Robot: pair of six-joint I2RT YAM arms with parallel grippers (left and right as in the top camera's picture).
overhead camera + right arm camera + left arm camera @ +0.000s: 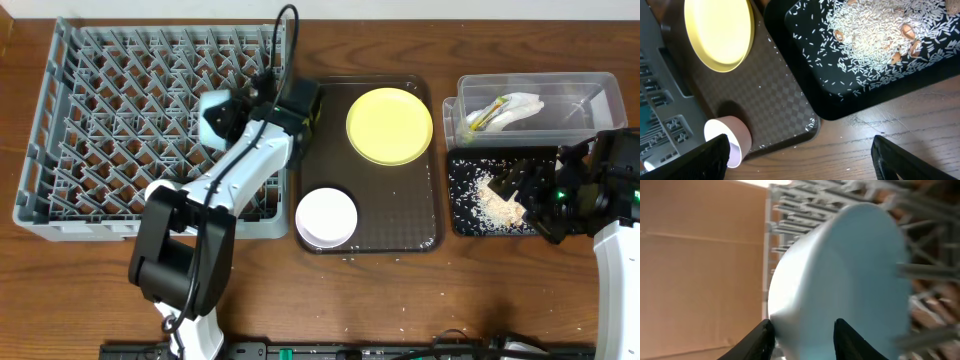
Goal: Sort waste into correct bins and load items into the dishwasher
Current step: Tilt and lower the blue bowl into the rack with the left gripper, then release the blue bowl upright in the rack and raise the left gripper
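Note:
My left gripper (238, 118) is opening at the rim of the light blue bowl (213, 116), which is tilted over the right side of the grey dish rack (100, 120). The bowl fills the left wrist view (840, 275), between the fingers (802, 340). My right gripper (527, 200) is open and empty above the black tray (465, 215) of rice scraps (500, 205). The right wrist view shows its fingers (805, 160) wide apart, the right one over bare wood. The yellow plate (390, 125) and cream-white bowl (327, 217) sit on the brown serving tray (400, 225). The napkin (520, 105) and green wrapper (478, 118) lie in the clear tub (590, 95). The cup and chopsticks are out of view.
In the right wrist view the black tray (805, 95) with rice (875, 35) lies next to the brown tray (775, 85), which carries the plate (717, 32) and bowl (727, 140). A few loose grains lie on the wooden table (400, 300).

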